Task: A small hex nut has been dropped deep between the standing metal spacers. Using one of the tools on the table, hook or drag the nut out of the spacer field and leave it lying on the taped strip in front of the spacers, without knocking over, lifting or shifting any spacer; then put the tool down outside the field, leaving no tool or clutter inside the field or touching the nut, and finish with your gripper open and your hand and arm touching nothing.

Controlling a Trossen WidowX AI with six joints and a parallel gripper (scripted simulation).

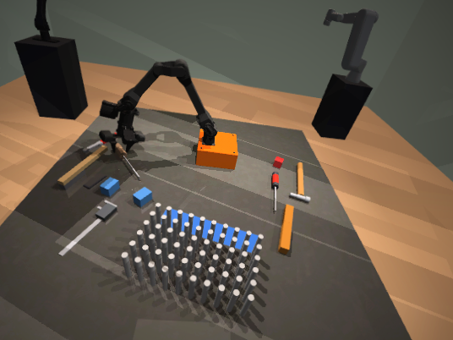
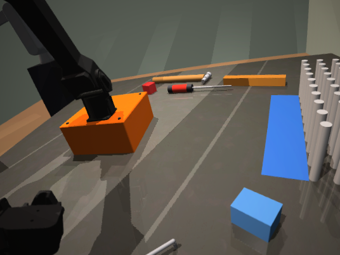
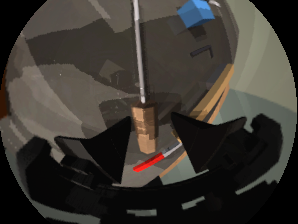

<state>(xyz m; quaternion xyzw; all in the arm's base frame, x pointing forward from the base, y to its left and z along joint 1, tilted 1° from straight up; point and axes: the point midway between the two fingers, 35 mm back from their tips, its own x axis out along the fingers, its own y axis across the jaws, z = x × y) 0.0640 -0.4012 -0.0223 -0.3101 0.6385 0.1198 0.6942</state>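
Observation:
A hook tool [image 1: 130,166] [image 2: 161,247] [image 3: 139,60] with a wooden handle and a thin metal shaft lies on the table; its bent tip shows in the exterior view. My gripper [image 1: 122,148] [image 3: 150,116] is open and points down above the handle, with one finger to each side of it in the wrist view; whether they touch it cannot be told. The metal spacers [image 1: 179,284] [image 2: 320,153] stand upright in rows. The blue taped strip [image 1: 253,244] [image 2: 282,136] lies along their near-arm side. The hex nut cannot be made out in any view.
Beside the gripper lie a wooden bar [image 1: 82,167] [image 3: 214,98] and a red-and-grey tool [image 3: 150,162]. Two blue blocks [image 1: 110,187] [image 1: 143,197] and a caliper-like tool [image 1: 80,237] lie left of the field. A screwdriver [image 1: 275,179], hammer [image 1: 300,179] and orange bar [image 1: 286,230] lie on the right.

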